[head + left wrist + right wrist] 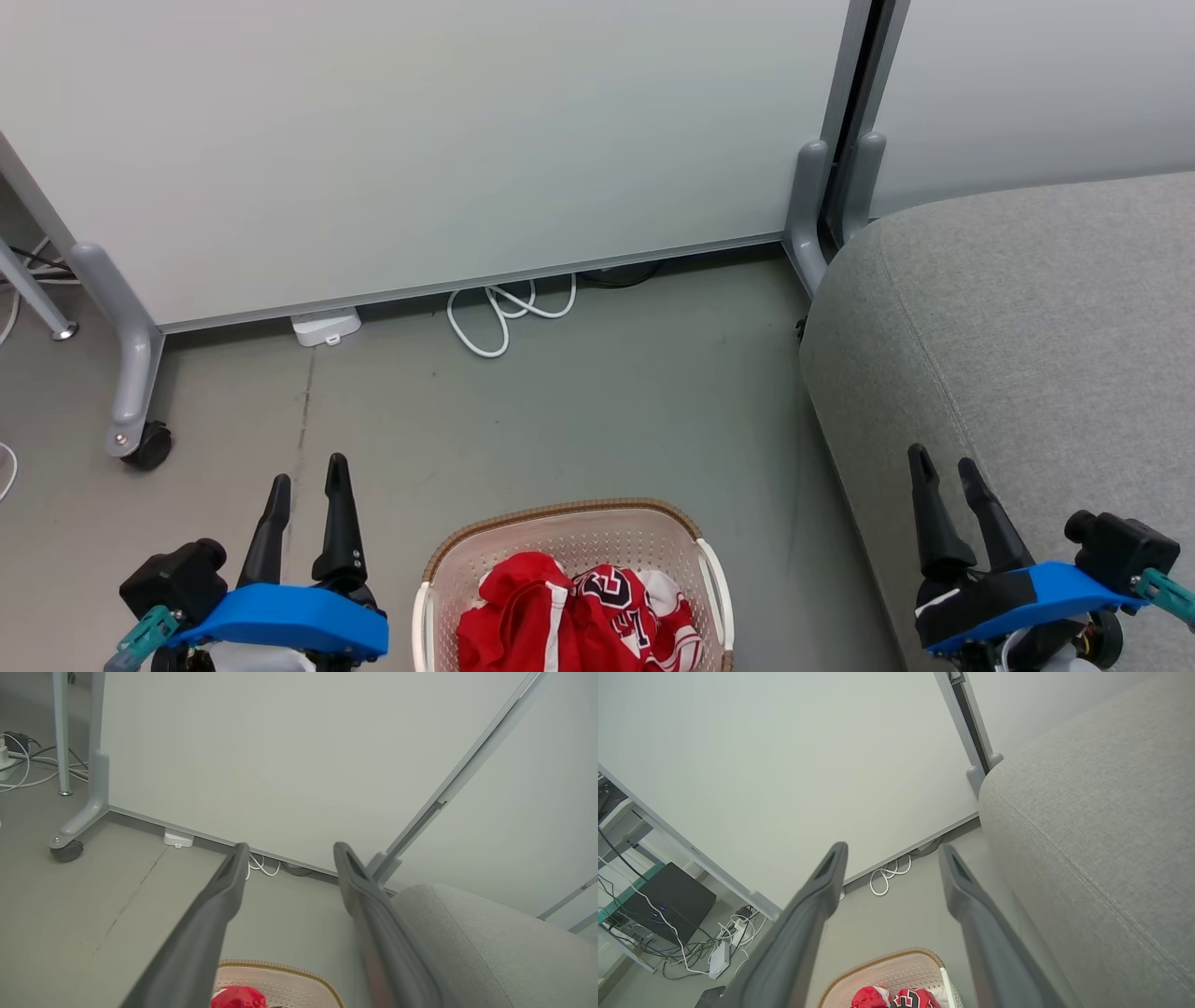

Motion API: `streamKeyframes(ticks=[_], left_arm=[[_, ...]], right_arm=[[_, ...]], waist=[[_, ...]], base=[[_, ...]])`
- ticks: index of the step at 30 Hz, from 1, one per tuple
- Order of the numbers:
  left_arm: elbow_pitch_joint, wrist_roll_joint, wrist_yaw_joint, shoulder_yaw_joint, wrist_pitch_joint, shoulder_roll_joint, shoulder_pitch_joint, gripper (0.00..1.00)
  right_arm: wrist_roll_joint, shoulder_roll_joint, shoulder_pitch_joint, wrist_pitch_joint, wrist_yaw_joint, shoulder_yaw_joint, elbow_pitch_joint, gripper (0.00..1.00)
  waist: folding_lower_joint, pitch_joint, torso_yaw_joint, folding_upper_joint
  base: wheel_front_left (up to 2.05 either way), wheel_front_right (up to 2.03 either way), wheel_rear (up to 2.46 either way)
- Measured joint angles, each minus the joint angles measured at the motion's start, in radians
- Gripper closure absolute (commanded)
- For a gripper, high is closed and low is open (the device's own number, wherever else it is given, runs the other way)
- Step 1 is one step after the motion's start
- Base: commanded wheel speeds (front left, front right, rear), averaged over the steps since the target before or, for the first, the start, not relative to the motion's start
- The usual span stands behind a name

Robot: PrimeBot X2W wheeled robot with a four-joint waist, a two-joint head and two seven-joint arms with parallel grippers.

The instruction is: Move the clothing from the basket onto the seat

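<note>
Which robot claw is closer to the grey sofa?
The right gripper: it shows against the edge of the grey seat, while the left gripper sits on the far side of the basket, over the floor.

The right gripper [892, 849] holds its two long dark fingers spread, nothing between them. Below, a cream-white perforated plastic basket [878, 957] with a brown woven-look rim stands on the grey floor [887, 919], holding crumpled red jersey clothing [871, 998] with black-and-white lettering. A light grey upholstered seat [1101, 835] rises just beside it. A coiled white cable [888, 873] lies at the foot of a pale partition panel [784, 765].
</note>
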Motion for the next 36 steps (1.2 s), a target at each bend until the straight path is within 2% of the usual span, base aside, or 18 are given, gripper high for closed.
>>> streamKeyframes(ticks=[36], left_arm=[[0.025,0.289,-0.026,-0.015,-0.084,-0.008,0.011,0.0]], right_arm=[[-0.338,-0.002,-0.024,-0.082,0.0,0.023,0.044,0.0]], waist=[[0.0,-0.005,0.008,0.0]], base=[[0.0,0.0,0.0]])
